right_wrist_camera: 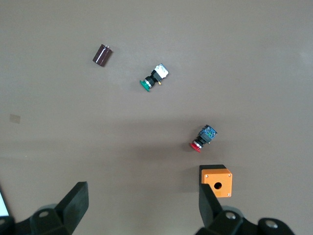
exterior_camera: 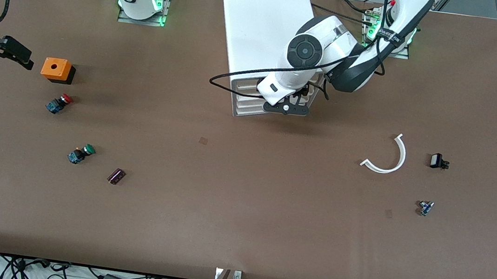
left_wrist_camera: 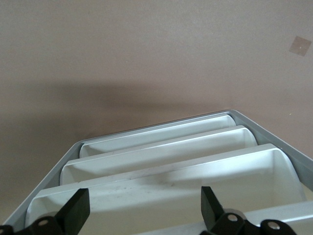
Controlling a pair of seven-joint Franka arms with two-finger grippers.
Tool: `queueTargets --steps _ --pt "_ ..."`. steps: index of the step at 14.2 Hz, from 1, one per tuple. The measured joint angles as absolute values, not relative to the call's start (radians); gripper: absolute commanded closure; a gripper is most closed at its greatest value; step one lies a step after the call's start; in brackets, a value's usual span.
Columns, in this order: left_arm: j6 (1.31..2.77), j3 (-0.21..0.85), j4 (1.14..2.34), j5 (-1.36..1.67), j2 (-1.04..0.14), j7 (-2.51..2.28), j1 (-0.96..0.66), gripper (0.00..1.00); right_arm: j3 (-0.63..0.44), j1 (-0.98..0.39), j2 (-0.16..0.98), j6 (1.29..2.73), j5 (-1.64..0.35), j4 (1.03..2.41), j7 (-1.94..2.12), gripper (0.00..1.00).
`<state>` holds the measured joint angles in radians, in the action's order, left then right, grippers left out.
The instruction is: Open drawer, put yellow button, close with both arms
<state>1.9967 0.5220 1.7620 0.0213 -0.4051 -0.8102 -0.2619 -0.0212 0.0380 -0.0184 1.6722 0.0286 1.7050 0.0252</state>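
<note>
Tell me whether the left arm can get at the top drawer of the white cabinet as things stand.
Probably yes. The left gripper hangs open right at the front of the cabinet, fingers spread over the drawer fronts, with nothing between them. The right gripper waits, open, near the orange box.

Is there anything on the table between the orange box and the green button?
Yes: the red button lies between the orange box and the green button. It shows in the front view and the right wrist view.
</note>
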Motion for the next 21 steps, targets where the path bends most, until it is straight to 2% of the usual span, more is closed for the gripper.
queueTargets --steps 6,12,16,18,21 --pt "1.969 0.515 1.722 -0.065 -0.379 -0.765 -0.146 0.00 -0.020 0.038 -0.018 1.678 0.029 1.705 0.025 0.00" --pt "1.741 0.510 1.546 -0.120 -0.335 -0.420 0.123 0.00 -0.021 0.040 -0.018 1.690 0.029 1.713 0.025 0.00" --pt "1.635 0.507 1.497 -0.120 -0.264 -0.144 0.236 0.00 -0.020 0.040 -0.018 1.697 0.029 1.714 0.025 0.00" --pt "1.579 0.442 1.491 -0.100 -0.202 -0.050 0.231 0.00 -0.020 0.040 -0.018 1.699 0.029 1.714 0.025 0.00" --pt "1.553 0.220 1.509 -0.013 -0.115 0.063 0.127 0.00 -0.019 0.040 -0.018 1.701 0.029 1.714 0.025 0.00"
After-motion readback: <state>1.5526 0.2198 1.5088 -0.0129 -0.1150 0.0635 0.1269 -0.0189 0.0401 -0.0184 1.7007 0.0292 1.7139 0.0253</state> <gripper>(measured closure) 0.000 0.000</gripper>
